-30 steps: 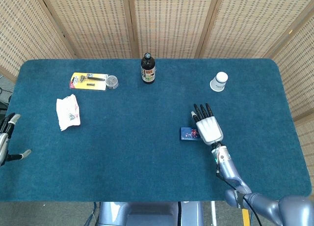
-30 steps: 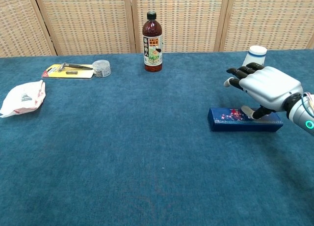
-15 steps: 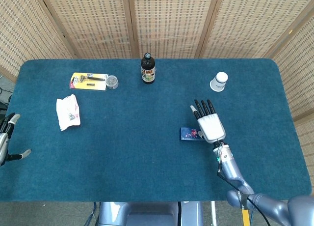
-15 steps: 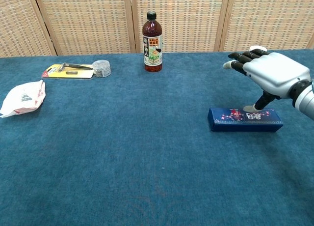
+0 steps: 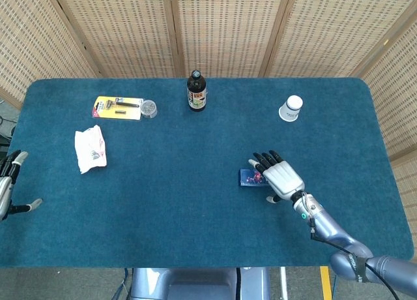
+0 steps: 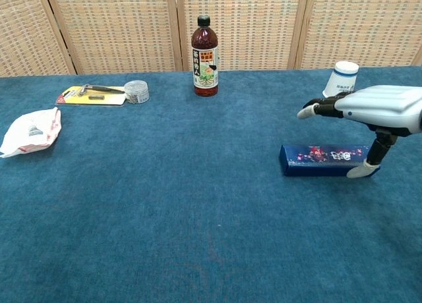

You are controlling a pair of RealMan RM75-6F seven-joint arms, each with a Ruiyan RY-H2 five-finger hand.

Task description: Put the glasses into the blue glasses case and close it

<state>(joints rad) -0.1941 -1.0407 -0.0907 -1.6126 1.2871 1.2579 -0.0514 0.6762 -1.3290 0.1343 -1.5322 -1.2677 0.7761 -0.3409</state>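
The blue glasses case (image 6: pixel 328 160) with a floral print lies closed on the table, right of centre; the head view shows only its left end (image 5: pixel 249 177). My right hand (image 6: pixel 379 109) hovers palm-down over the case's right half, fingers spread and pointing left, thumb hanging down by the case's front right corner. It holds nothing. In the head view that hand (image 5: pixel 280 177) covers most of the case. My left hand (image 5: pixel 8 186) stays at the far left table edge, fingers apart and empty. No glasses are visible.
A dark bottle (image 6: pixel 205 56) stands at the back centre. An upturned paper cup (image 6: pixel 340 78) sits behind the right hand. At the back left lie a yellow razor card (image 6: pixel 92 95) and a small round tin (image 6: pixel 136 91). A crumpled white bag (image 6: pixel 31 132) lies far left.
My right hand has flattened palm-down and drawn back to the right; its thumb left the case's top and now hangs at the front right corner. The case and left hand have not moved.
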